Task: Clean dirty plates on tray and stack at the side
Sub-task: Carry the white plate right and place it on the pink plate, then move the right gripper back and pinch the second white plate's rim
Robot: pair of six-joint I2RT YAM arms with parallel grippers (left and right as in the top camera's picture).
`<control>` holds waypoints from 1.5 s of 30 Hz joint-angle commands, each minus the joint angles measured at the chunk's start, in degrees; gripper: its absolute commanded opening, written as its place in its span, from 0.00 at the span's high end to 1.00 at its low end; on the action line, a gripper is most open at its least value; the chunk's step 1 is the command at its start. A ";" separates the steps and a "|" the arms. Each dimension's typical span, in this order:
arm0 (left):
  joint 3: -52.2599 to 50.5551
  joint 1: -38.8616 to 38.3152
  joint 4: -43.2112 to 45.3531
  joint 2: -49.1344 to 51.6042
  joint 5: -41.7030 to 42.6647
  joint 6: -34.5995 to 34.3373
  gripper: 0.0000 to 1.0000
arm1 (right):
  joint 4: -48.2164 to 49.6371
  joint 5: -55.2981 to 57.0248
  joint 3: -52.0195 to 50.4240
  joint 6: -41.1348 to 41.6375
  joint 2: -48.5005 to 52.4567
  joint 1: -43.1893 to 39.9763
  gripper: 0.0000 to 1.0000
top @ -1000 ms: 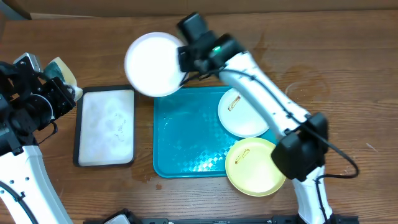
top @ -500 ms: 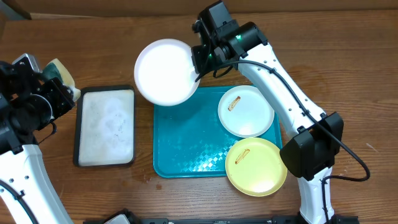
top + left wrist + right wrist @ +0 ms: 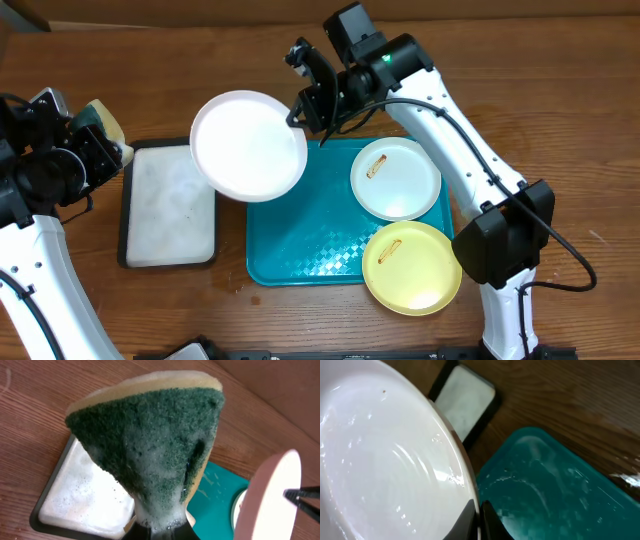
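Observation:
My right gripper (image 3: 303, 113) is shut on the rim of a clean-looking white plate (image 3: 249, 146) and holds it above the teal tray's (image 3: 300, 235) left edge; it fills the left half of the right wrist view (image 3: 380, 460). A second white plate (image 3: 396, 179) with a brown smear lies on the tray. A pale yellow-green plate (image 3: 412, 267) with a smear lies over the tray's front right corner. My left gripper (image 3: 95, 140) is shut on a soapy green-and-yellow sponge (image 3: 150, 440) at the far left.
A black-rimmed tray (image 3: 168, 203) with a white foamy surface lies left of the teal tray, partly under the held plate. It also shows in the left wrist view (image 3: 85, 500). Bare wooden table (image 3: 560, 150) surrounds both.
My right gripper has swung the white plate left and down, from over the tray's back left corner toward the black-rimmed tray. The left arm has barely moved.

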 commanded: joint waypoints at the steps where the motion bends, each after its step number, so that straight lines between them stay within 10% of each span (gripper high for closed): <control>1: 1.16 0.24 -0.28 0.26 0.63 -0.50 0.96 | -0.13 10.05 1.73 9.31 -2.19 -3.93 0.96; 21: 1.16 -3.30 -0.35 0.28 0.55 0.11 0.96 | -18.21 32.98 -0.55 15.72 -3.15 -45.27 0.96; 35: 0.96 -3.30 -0.31 0.28 0.52 0.11 0.96 | -7.52 35.58 -25.27 21.49 -3.10 -50.58 0.95; 39: 0.96 -3.30 -0.02 0.28 0.42 0.11 0.96 | -5.09 35.28 -28.02 21.46 -3.10 -50.58 0.55; 45: 0.96 -3.30 -0.09 0.28 0.42 0.11 0.96 | -12.31 31.93 -20.52 21.49 -3.15 -50.34 0.41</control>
